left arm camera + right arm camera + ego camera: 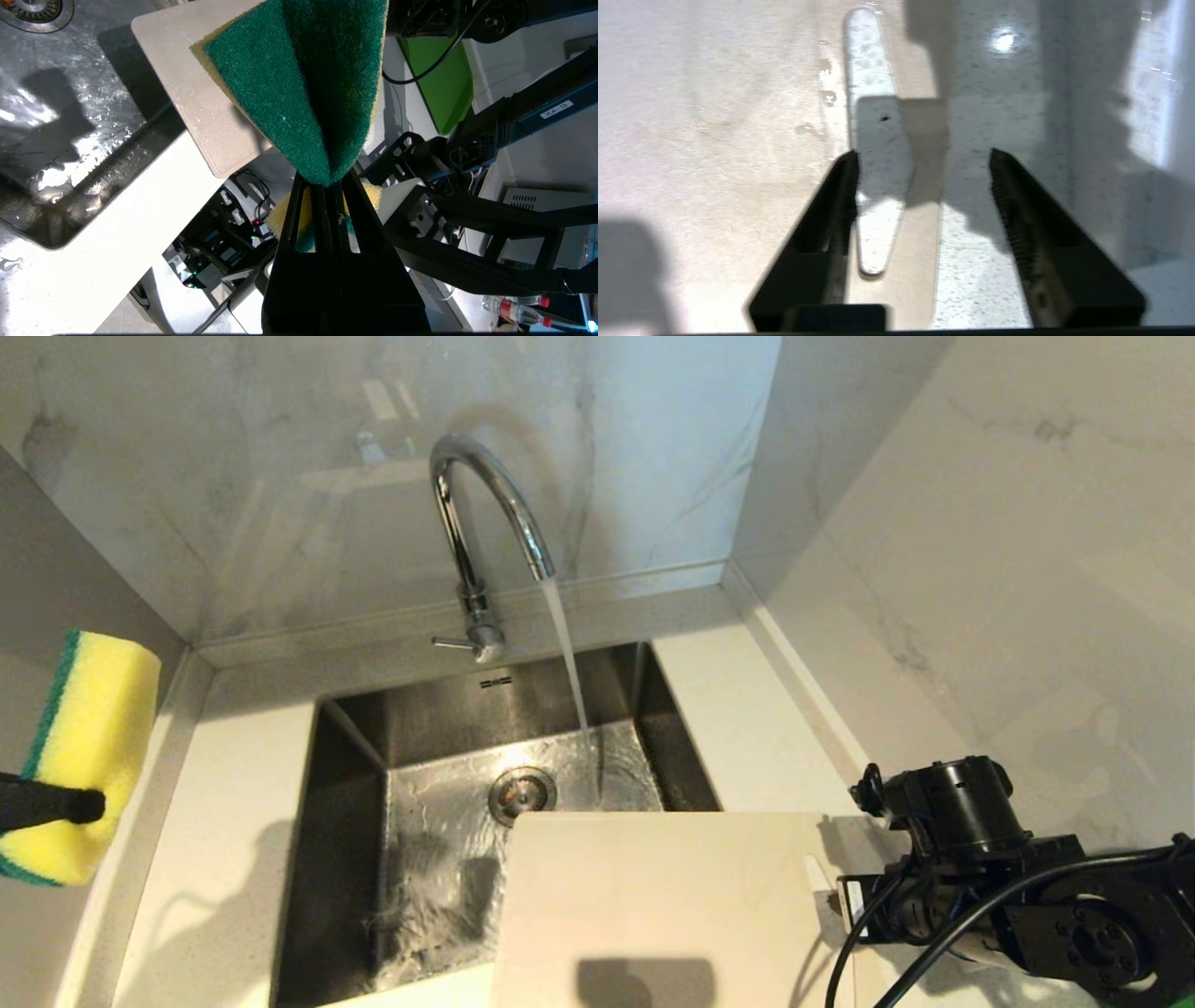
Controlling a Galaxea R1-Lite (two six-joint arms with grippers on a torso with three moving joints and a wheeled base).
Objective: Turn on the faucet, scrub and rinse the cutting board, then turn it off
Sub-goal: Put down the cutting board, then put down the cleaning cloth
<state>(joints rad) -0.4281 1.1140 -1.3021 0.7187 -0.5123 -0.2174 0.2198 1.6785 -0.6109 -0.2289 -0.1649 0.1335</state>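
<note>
Sink [355, 747], centre, takes running water from the faucet [485, 513] at 12 o'clock. Cutting board [653, 896] lies at 5 o'clock, overhanging the basin, unheld, so a nudge could tip it in. Right gripper [922, 186] stands spread astride its slot-handle edge. Left gripper [329, 186], at 9 o'clock, pinches the sponge [89, 747], well apart from the board.

Water runs from the faucet [485, 513] into the sink [355, 747]; the cutting board [653, 905] lies near right, overhanging it.
</note>
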